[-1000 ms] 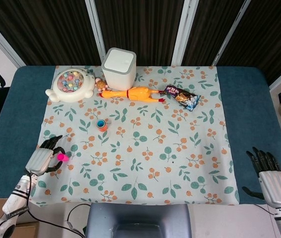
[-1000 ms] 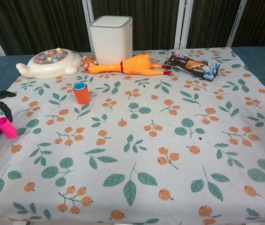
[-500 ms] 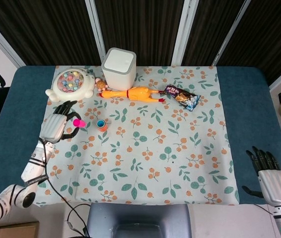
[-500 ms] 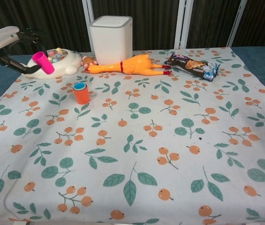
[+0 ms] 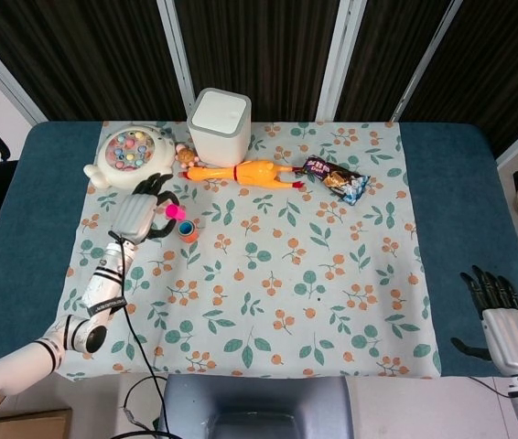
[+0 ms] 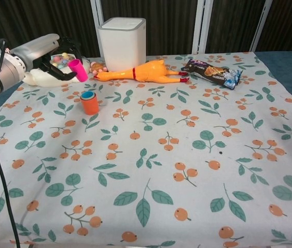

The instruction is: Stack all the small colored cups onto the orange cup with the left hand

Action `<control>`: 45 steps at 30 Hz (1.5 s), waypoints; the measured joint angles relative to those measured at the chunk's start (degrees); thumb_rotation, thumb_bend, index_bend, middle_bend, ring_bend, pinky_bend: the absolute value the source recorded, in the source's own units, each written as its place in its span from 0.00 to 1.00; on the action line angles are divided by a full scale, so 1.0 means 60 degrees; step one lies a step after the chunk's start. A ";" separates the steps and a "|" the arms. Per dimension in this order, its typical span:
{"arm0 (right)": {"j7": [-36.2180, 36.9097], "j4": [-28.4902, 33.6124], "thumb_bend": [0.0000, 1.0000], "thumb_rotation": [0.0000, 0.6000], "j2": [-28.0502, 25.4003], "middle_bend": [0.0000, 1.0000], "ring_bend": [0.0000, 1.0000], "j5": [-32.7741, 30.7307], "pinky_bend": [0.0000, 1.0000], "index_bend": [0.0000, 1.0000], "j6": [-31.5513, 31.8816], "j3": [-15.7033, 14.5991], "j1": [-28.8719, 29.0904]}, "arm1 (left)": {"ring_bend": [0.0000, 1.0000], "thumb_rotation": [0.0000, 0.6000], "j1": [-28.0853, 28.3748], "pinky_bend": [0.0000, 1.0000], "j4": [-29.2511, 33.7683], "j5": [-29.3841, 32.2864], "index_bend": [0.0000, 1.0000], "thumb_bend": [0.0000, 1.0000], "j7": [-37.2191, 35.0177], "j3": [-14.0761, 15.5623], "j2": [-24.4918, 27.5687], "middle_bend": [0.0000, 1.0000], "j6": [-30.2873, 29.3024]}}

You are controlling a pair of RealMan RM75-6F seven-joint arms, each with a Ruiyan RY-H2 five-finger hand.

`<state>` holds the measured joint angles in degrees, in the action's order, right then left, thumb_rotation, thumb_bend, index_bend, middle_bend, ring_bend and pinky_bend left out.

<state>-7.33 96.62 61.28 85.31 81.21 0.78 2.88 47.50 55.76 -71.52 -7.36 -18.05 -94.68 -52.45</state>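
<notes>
My left hand [image 5: 138, 218] pinches the pink cup [image 5: 178, 212] in the air, just up-left of the orange cup [image 5: 188, 230], which stands on the leaf-print cloth [image 5: 268, 274] with a blue cup [image 6: 87, 95] nested inside. My right hand [image 5: 504, 315] rests at five o'clock, fingers spread, empty, seen only from the head. The chest view shows the pink cup tilted, mouth up. At eleven o'clock the fishing toy [image 5: 131, 155] crowds close; the cloth's middle lies open.
</notes>
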 measured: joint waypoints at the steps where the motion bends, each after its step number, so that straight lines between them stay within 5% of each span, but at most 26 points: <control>1: -0.0014 -0.0001 0.22 1.00 0.0006 0.00 0.00 -0.0001 0.00 0.00 -0.0024 -0.0007 0.0010 | 0.00 1.00 0.0014 0.15 -0.0003 0.0004 0.53 0.41 0.0045 0.0022 -0.0029 0.09 0.0002; 34: -0.0052 -0.0014 0.22 1.00 0.0036 0.00 0.00 0.0007 0.00 0.00 -0.0003 -0.0023 0.0029 | 0.00 1.00 0.0050 0.15 -0.1040 -0.0087 0.50 0.41 0.0095 0.0683 -0.0607 0.09 0.0268; 37: -0.0043 -0.0014 0.22 1.00 0.0035 0.00 0.00 0.0010 0.00 0.00 0.0024 -0.0021 0.0020 | 0.00 1.00 0.0055 0.15 -0.1056 -0.0111 0.39 0.40 0.0072 0.0707 -0.0622 0.09 0.0280; 41: -0.0023 -0.0008 0.22 1.00 0.0025 0.00 0.00 0.0024 0.00 0.00 0.0029 -0.0028 0.0018 | 0.00 1.00 0.0066 0.14 -0.1003 -0.0031 0.03 0.38 0.0104 0.0715 -0.0600 0.03 0.0473; 45: 0.0007 0.0000 0.22 1.00 0.0007 0.00 0.00 0.0049 0.00 0.00 0.0056 -0.0034 0.0009 | 0.00 1.00 0.0072 0.14 -0.0739 0.0146 0.00 0.37 0.0267 0.0689 -0.0457 0.00 0.0713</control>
<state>-7.29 96.62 61.32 85.61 81.54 0.57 2.94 47.93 51.33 -70.64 -5.76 -13.92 -97.42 -48.17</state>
